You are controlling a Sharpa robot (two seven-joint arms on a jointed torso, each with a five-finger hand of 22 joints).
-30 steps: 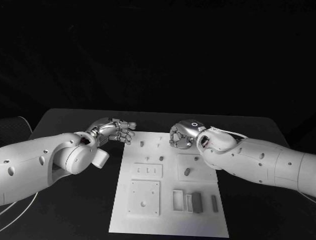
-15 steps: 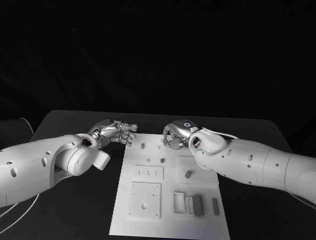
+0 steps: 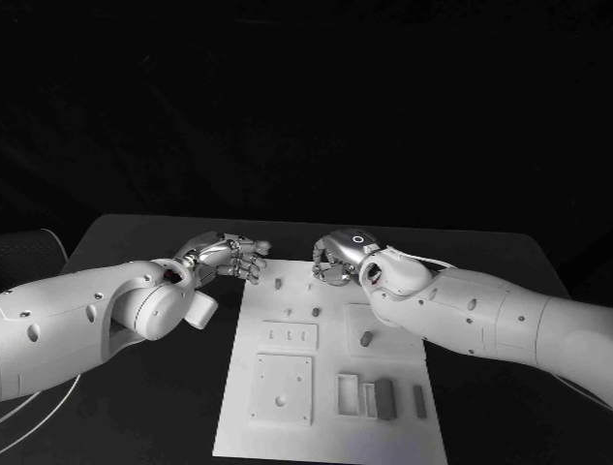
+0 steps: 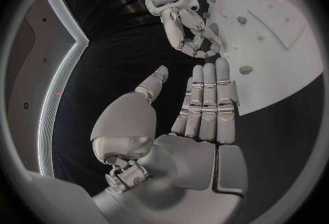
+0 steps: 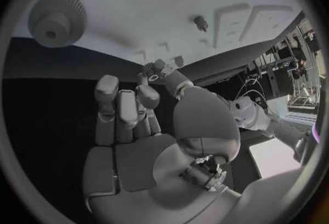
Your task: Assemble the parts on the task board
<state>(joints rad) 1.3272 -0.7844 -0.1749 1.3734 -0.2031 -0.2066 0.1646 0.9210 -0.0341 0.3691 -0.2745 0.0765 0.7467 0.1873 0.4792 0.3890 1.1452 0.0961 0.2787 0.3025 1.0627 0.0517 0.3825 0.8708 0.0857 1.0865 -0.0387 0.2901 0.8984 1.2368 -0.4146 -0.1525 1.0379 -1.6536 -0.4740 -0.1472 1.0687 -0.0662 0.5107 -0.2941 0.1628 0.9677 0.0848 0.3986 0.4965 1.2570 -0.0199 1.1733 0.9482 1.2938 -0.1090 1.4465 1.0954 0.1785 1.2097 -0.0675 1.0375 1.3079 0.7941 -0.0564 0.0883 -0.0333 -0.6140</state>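
Plainly, the risk was a collision: both hands crowded the task board (image 3: pixel 327 387) at its twelve o'clock edge, and a stray finger could knock the small pegs (image 3: pixel 315 312) standing there. The left hand (image 3: pixel 229 259) was partly open, fingers bent, holding nothing. The right hand (image 3: pixel 337 263) hovered with fingers curled (whether it pinched anything, I could not tell).

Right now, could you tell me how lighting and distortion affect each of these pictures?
Head view: dim, the task board pale against the black table. Left wrist view: fisheye bends the board's straight edges. Right wrist view: a toothed wheel reads clearly, the far rim bright and cluttered.
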